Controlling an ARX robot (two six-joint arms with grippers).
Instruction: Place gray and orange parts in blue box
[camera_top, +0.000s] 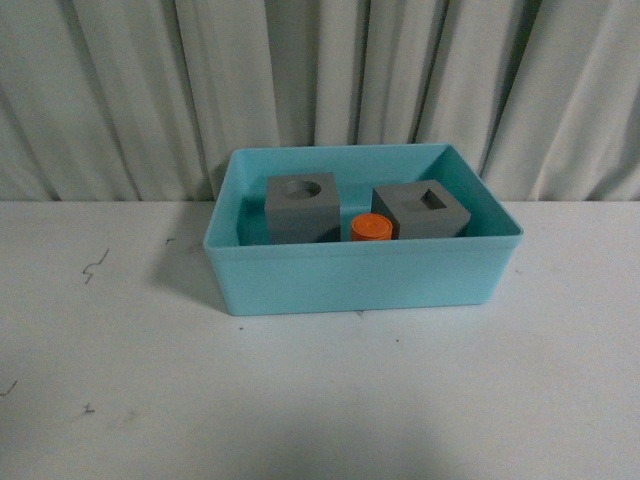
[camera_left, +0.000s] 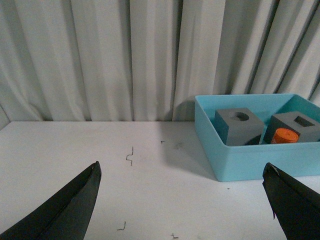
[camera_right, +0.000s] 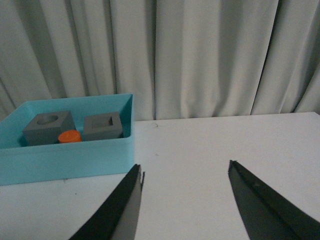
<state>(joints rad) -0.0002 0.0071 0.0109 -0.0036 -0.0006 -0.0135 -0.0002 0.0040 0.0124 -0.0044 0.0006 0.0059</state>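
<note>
- The blue box (camera_top: 362, 272) sits on the white table (camera_top: 150, 380) just short of the curtain (camera_top: 120, 90), at about twelve o'clock from the robot in the front view.
- All three parts lie inside it: the gray cube with the round hole (camera_top: 303, 207) toward nine o'clock, the gray cube with the square hole (camera_top: 421, 211) toward three o'clock, and the orange cylinder (camera_top: 371, 228) between them, close to the near wall at six o'clock.
- The cylinder appears to touch or nearly touch the square-hole cube; contact cannot be confirmed.
- The left hand (camera_left: 182, 200) is spread wide and carries nothing; the box lies well off to its side.
- The right hand (camera_right: 185, 200) is only partly open and carries nothing, well apart from the box.
- Judged from this, the task looks complete: nothing remains loose on the table, and both hands probably sit clear because there is no further part to collect.
</note>
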